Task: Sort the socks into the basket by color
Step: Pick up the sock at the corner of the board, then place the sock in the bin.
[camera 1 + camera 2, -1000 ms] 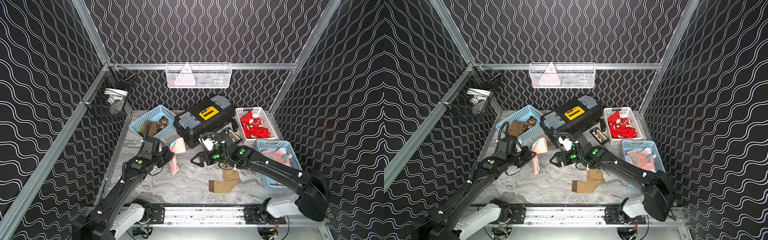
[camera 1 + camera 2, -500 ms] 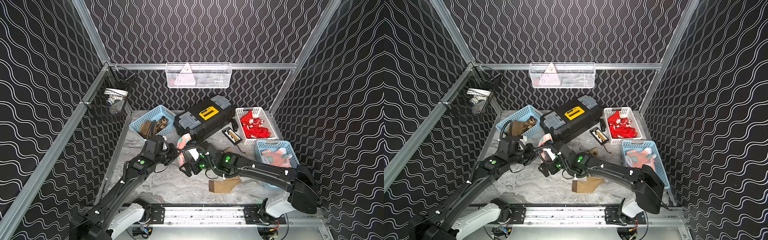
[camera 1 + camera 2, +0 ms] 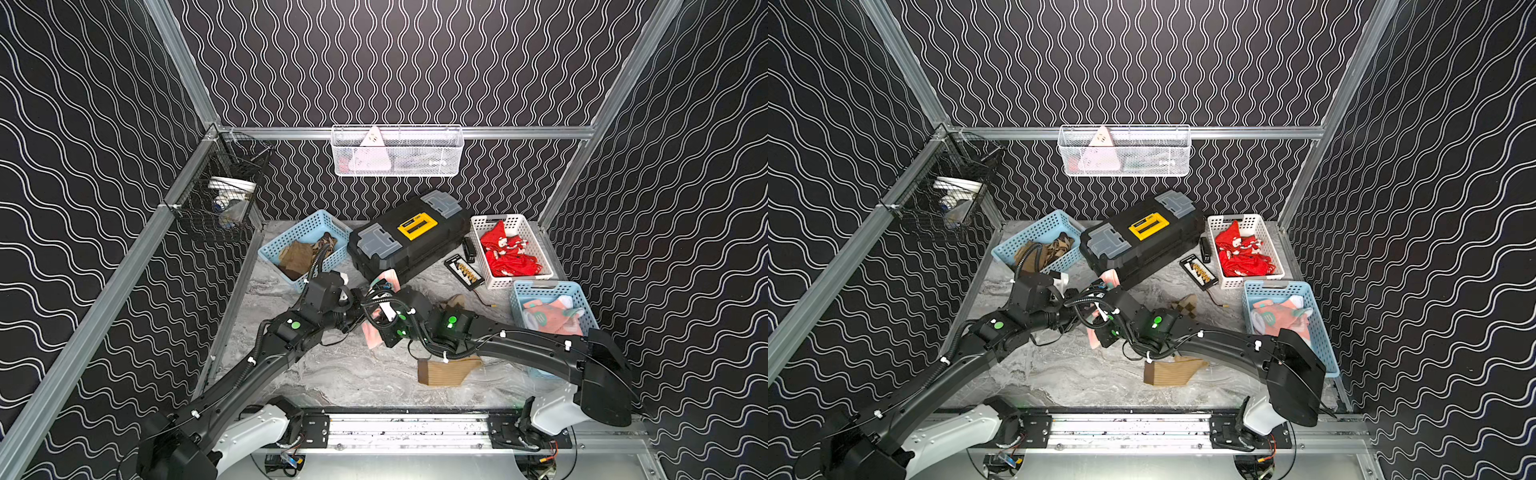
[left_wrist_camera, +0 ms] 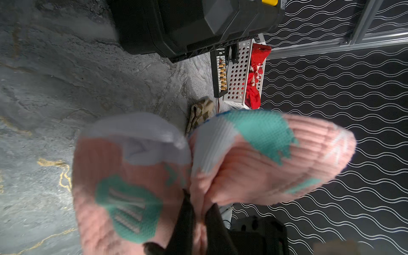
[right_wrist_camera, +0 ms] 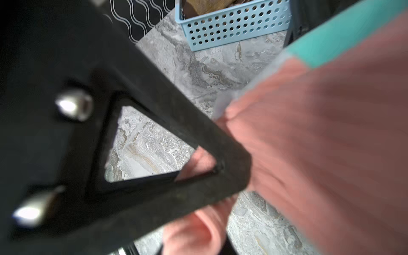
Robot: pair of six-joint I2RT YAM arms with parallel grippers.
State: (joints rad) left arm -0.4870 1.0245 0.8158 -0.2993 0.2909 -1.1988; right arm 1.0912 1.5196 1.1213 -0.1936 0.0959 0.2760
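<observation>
Far left corner of the surface (image 3: 353, 386): tan-brown socks (image 3: 297, 255) in a blue basket (image 3: 291, 230). Mid-surface, between both arms, a salmon-pink sock (image 3: 371, 337): pinched in the left jaws, nearly closed, and in the right jaws, shut on its fabric. Near the front edge, a tan sock (image 3: 446, 371) lying flat. Far right corner: red socks (image 3: 509, 257) in a white basket (image 3: 478, 245); just in front, pink socks (image 3: 548, 318) in a second blue basket (image 3: 536, 286).

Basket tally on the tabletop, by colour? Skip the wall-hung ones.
Blue baskets: 2
White basket: 1
Total: 3
</observation>
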